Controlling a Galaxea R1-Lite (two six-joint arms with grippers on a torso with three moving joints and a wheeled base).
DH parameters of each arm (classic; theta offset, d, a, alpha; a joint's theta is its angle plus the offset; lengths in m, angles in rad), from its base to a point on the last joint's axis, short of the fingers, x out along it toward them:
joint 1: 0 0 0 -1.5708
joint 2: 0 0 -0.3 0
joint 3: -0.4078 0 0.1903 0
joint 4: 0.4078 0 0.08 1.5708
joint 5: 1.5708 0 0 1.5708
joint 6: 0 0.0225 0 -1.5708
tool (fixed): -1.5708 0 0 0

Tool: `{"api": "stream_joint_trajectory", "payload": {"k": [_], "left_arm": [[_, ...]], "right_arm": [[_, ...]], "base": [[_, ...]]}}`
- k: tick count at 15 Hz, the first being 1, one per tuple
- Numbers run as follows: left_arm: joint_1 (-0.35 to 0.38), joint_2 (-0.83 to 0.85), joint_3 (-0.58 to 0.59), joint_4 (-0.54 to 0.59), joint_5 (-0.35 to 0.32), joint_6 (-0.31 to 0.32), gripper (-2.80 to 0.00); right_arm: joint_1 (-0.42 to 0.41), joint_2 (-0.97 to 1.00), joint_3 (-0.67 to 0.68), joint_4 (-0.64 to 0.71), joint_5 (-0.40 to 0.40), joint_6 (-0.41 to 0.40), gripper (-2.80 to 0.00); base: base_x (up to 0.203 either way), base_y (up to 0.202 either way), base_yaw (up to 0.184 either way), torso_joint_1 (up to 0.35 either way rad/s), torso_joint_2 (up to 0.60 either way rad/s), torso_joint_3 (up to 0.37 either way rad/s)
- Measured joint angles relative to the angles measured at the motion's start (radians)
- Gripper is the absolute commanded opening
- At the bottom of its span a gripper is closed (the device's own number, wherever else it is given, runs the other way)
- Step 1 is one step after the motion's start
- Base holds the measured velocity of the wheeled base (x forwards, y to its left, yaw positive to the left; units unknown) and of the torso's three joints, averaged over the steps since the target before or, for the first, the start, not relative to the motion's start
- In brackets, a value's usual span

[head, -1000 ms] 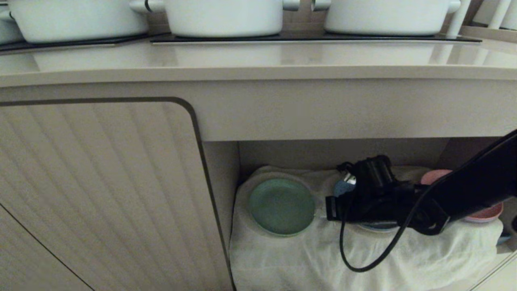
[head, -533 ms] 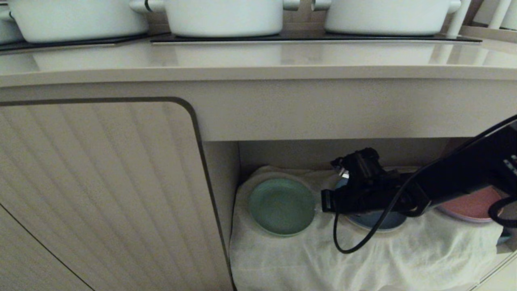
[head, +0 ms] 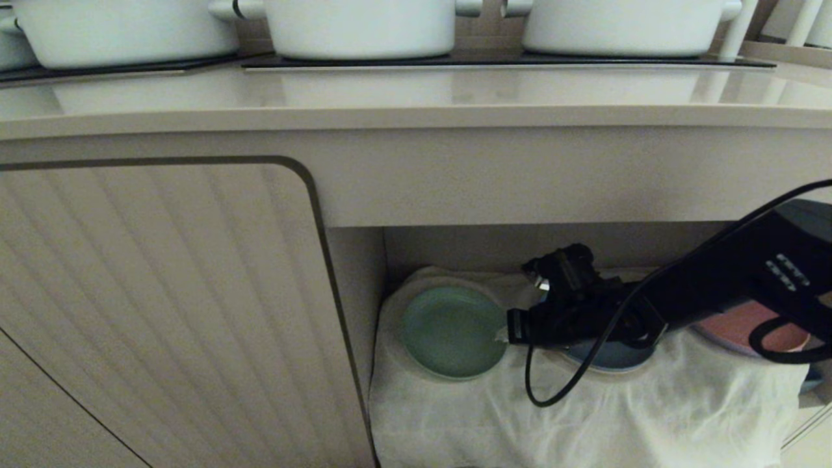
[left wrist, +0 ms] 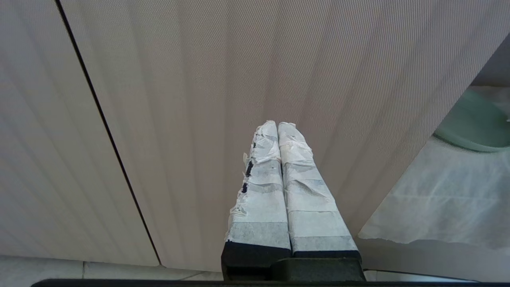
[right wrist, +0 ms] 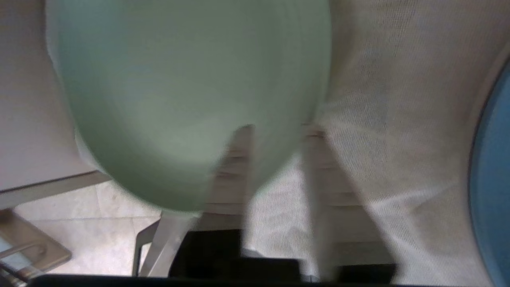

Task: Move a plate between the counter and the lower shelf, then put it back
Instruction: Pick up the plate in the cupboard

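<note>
Head view, near to far: white cloth [head: 585, 416] drapes over front of the lower shelf [head: 650, 247]. On it, the plate [head: 453, 331] lies flat at approx 9 o'clock end of the cubby, by its L wall. Blue plate [head: 611, 356] sits mid-shelf, mostly under the arm; pink plate [head: 747, 325] at 3 o'clock end. R arm enters from 3 o'clock, cable looping below. Right gripper [head: 502, 335] is at the green plate's 3 o'clock rim.

R wrist view: fingers [right wrist: 239, 159] are parted, one over the plate's inside, the other outside its rim over cloth; not clamped, contact can't tell (blurred).

L wrist view: left gripper [left wrist: 277, 125] parked facing the ribbed cabinet door [left wrist: 179, 99], taped fingers pressed together, holding nothing.

Farther up: counter [head: 416, 97] w/ black hob [head: 494, 62] and three white pots [head: 361, 26] at 12 o'clock.
</note>
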Motion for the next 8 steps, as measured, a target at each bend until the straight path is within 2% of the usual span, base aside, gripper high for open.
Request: {"api": "stream_joint_trajectory", "payload": {"k": [8], "left_arm": [[0.0, 0.0, 0.0, 0.0, 0.0, 0.0, -2.8]], "right_arm": [[0.002, 0.026, -0.036, 0.0, -0.035, 0.0, 0.0]], "base": [[0.0, 0.0, 0.0, 0.0, 0.0, 0.0]]}}
